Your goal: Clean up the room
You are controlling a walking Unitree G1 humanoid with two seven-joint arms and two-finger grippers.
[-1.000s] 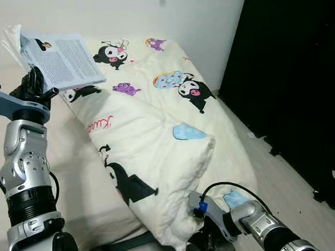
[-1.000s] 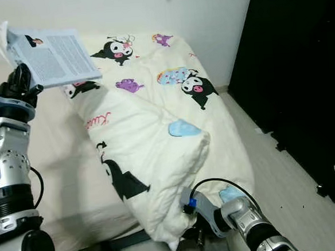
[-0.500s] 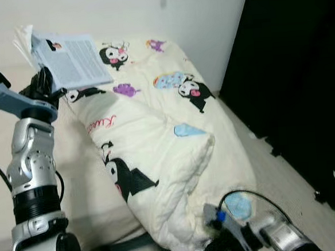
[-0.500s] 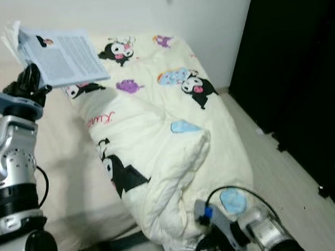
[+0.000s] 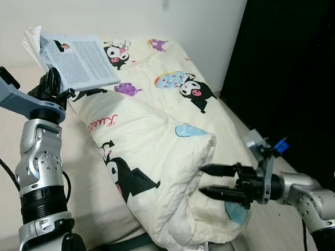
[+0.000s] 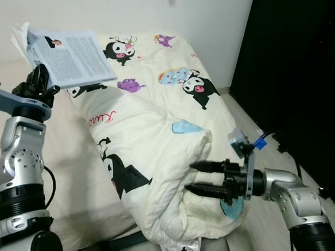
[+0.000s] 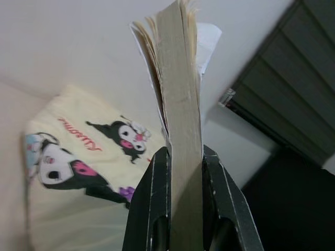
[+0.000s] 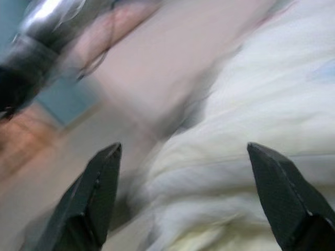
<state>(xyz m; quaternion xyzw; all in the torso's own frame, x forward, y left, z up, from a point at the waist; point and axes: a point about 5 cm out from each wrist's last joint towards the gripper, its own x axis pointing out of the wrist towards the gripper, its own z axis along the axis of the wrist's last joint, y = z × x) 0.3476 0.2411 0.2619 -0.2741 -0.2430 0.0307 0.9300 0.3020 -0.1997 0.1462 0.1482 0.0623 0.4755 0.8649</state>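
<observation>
The left gripper (image 5: pixel 54 83) is raised above the head end of the bed (image 5: pixel 2 148), its jaws clamped on a magazine (image 5: pixel 76 60). The magazine lies roughly flat, printed page up, its long axis running from the jaws out over the bed toward the far wall, with loose pages fanning up at the end nearest the wall. In the left wrist view the two black fingers (image 7: pixel 152 209) press on either side of the magazine's (image 7: pixel 180 104) page edges, and it stands up straight between them along the gripper's own line.

A cream comforter (image 5: pixel 156 132) printed with black cartoon figures, purple and blue shapes and red lettering is heaped along the bed's right side, folded over into a thick roll whose lower corner hangs off the foot of the mattress. The magazine sits above the comforter's upper end, clear of it.

The right gripper (image 5: pixel 209 181) is low at the bed's right edge, pointing left at the rolled end of the comforter, its jaws spread wide with nothing between them; the fingertips lie just beside the fabric. The right wrist view is blurred, with the comforter (image 8: pixel 235 104) ahead of the open fingers (image 8: pixel 99 183).

A black wardrobe (image 5: pixel 301 64) stands to the right, across a strip of pale wooden floor (image 5: pixel 276 192).
</observation>
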